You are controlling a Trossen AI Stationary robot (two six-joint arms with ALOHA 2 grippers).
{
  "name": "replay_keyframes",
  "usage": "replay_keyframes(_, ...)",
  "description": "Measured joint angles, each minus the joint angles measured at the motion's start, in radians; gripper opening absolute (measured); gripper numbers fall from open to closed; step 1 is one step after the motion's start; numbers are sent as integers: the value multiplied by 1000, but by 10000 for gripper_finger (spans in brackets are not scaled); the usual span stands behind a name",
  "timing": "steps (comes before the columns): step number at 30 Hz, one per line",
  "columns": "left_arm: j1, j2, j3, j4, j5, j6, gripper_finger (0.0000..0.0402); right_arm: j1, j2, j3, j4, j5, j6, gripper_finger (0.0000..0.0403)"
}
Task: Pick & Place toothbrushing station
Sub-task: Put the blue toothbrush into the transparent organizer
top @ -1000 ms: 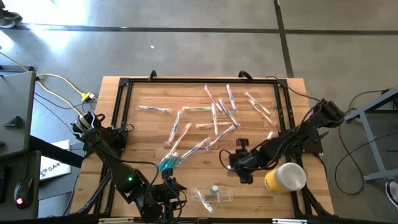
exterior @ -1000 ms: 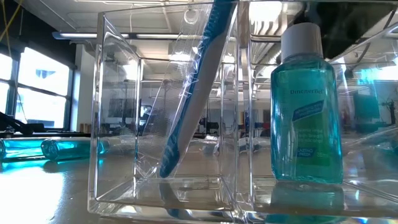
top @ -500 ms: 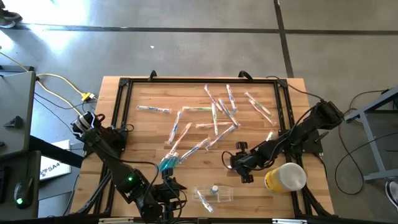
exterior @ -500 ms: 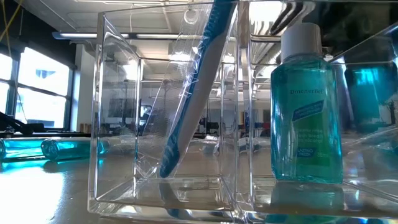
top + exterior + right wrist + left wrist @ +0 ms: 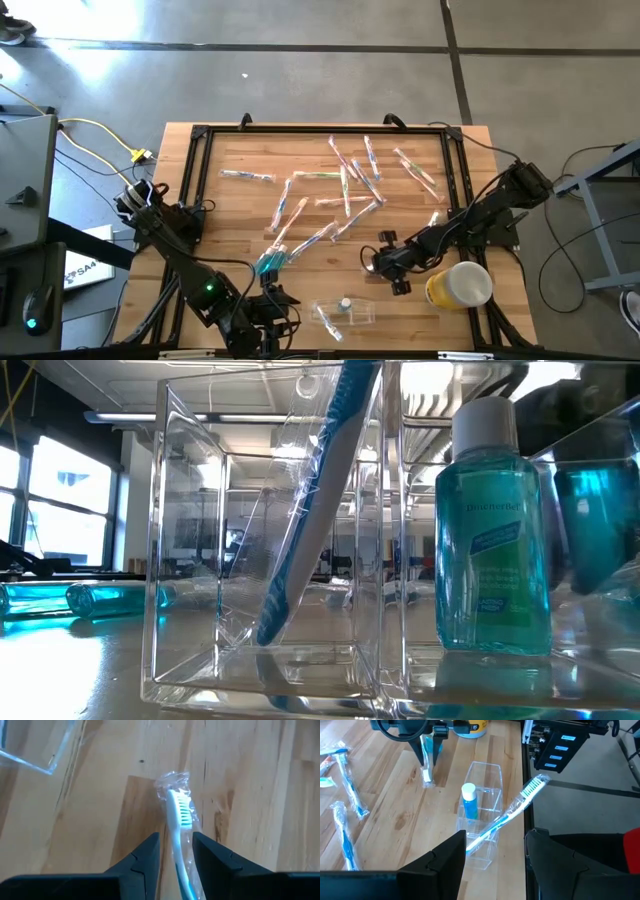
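I've got a wrapped toothbrush [image 5: 179, 827] under the open right tool [image 5: 176, 851], lying on the worktop [image 5: 230, 200] near the clear organizer [image 5: 481, 800]. It looks light, its film slippery, so mid-handle suits. The mouthwash bottle [image 5: 469, 800] and a leaning brush [image 5: 512, 812] crowd the organizer; left tool [image 5: 495, 852] waits open beside it.

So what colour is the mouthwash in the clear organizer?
Teal blue, with a white cap. The mouthwash in the organizer shows best in the low view.

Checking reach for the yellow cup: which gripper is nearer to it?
Right. The right gripper, open over a wrapped toothbrush, hangs just beside the yellow cup; the left gripper sits across the clear organizer.
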Motion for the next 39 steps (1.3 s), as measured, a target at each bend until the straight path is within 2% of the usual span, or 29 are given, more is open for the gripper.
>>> replay_keyframes(13, 0, 37, -1, -34, 26, 7, 205, 0, -1, -91, 79, 55, -26, 105)
replay_keyframes(18, 0, 43, 0, -40, 19, 15, 205, 1, -2, -99, 77, 112, -42, 62)
replay_keyframes(21, 0, 43, 0, -39, 23, 35, 205, 0, -2, -100, 70, 182, -98, 18)
replay_keyframes(23, 0, 43, 0, -35, 24, 31, 205, -1, -1, -90, 71, 242, -109, 12)
replay_keyframes(27, 1, 43, 0, -7, 25, 28, 205, 13, -5, -13, 55, 344, -138, 12)
replay_keyframes(33, 1, 43, 0, -14, 26, 36, 205, 110, -5, 196, -52, 611, -263, 11)
replay_keyframes(37, 0, 43, 0, -31, 26, 36, 205, 218, -5, 326, -16, 715, -292, 9)
replay_keyframes(39, 0, 43, 0, -46, 26, 31, 205, 284, -7, 365, 56, 755, -308, 9)
